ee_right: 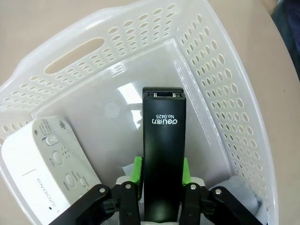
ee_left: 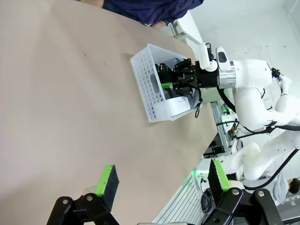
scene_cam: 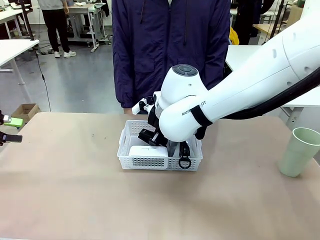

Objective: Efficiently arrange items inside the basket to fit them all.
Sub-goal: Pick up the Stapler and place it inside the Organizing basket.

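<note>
The white lattice basket [scene_cam: 145,161] stands mid-table. My right gripper [ee_right: 161,171] reaches down into it, shut on the black stapler [ee_right: 161,150], which lies lengthwise between the green pads [ee_right: 137,169] just above the basket floor. The white rectangular block [ee_right: 47,164] lies in the basket beside the stapler. The grey pouch [scene_cam: 173,148] sits at the basket's near right end, with its black ring [scene_cam: 184,162] hanging over the front wall. A pale green cup [scene_cam: 298,151] stands on the table far right, outside the basket. My left gripper [ee_left: 164,180] hovers open over bare table at the far left.
A person in a dark blue jacket [scene_cam: 170,50] stands at the far edge just behind the basket. The beige table [scene_cam: 75,200] spreads wide to the left and in front of the basket. My right arm [scene_cam: 240,90] crosses above the basket's right half.
</note>
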Tool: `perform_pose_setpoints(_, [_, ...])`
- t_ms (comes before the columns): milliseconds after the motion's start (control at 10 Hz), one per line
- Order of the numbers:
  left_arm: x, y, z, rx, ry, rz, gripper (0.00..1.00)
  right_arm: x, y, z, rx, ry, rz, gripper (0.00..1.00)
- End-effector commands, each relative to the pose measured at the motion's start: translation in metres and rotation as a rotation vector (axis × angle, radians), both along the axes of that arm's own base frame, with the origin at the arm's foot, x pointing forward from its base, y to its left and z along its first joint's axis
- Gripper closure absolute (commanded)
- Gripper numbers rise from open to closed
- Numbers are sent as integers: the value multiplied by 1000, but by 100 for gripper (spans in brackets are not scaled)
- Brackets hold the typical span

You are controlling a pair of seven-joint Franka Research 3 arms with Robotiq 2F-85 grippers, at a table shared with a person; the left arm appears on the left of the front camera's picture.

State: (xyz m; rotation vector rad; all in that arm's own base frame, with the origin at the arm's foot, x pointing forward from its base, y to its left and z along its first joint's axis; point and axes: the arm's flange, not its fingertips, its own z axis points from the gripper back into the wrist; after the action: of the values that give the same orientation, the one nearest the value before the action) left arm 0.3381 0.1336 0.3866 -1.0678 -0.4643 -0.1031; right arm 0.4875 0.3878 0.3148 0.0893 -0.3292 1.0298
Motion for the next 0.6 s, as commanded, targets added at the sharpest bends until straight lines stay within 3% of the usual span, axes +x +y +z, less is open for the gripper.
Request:
perform_pose_setpoints(0, [-6, -2, 0, 4, 5, -2, 0, 3, -3, 6, 28, 7, 41, 63])
perform_pose_setpoints(100, [-6, -2, 0, 4, 5, -2, 0, 4, -3, 4, 21, 14, 48, 63])
perform_pose_setpoints(200, [-6, -2, 0, 4, 5, -2, 0, 4, -2, 4, 19, 16, 60, 37])
perform_pose_setpoints(300, [-6, -2, 0, 4, 5, -2, 0, 4, -2, 4, 15, 15, 64, 3])
perform_pose_setpoints(500, [-6, -2, 0, 4, 5, -2, 0, 4, -1, 3, 5, 19, 61, 0])
